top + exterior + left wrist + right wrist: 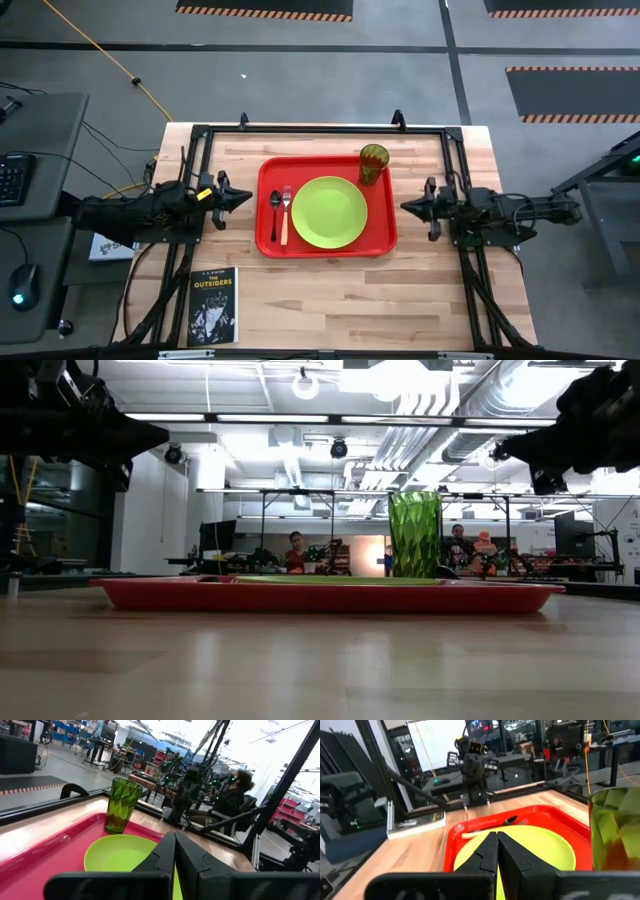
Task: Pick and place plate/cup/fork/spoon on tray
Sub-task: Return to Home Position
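We log, from above: tray [275, 172] holding plate [329, 212] centred, spoon [275, 205] and fork [285, 215] on its left-arm side, cup [374, 163] in a corner. Wrist views alone show left gripper [175, 836] and right gripper [496, 835] pinched closed, empty, flanking the tray.

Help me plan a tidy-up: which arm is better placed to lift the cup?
Right, likely. The cup stands in the tray corner nearest the right gripper; the left gripper would have to reach over the plate.

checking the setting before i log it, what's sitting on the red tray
On the tray: the plate in the middle, spoon and fork beside it, cup at a corner. Whatever lies under the plate is covered.
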